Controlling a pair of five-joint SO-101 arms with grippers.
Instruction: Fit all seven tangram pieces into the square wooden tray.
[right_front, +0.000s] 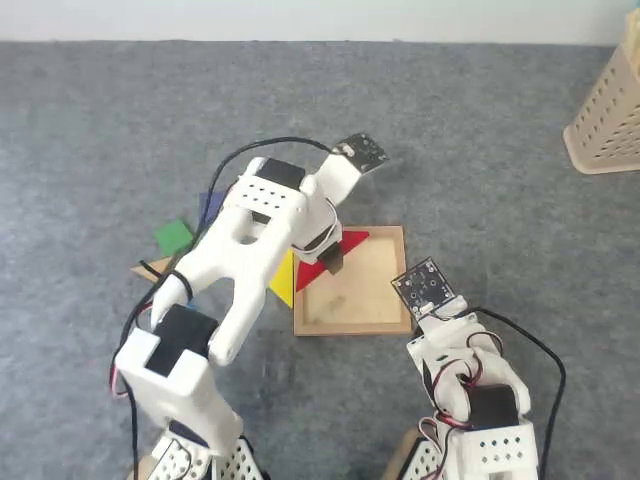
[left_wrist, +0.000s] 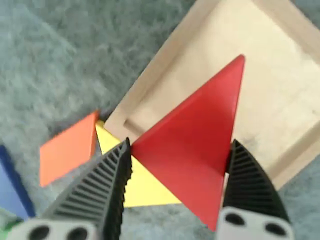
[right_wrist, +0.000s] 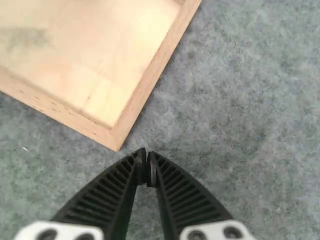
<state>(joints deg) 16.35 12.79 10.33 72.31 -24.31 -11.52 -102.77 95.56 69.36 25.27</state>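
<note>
The left tool (left_wrist: 179, 146) was clamped on the red triangle (left_wrist: 197, 130), which hung over one corner of the wooden tray (left_wrist: 150, 70), partly inside and partly out above the yellow piece (left_wrist: 145, 187). To seat it well, the arm would likely need to carry it further inward, square its short edges to the tray walls, lower it flat, and release only once it lay on the floor. The right tool (right_wrist: 146, 167) was closed and empty over the grey surface (right_wrist: 240, 100), just beside another tray corner.
</note>
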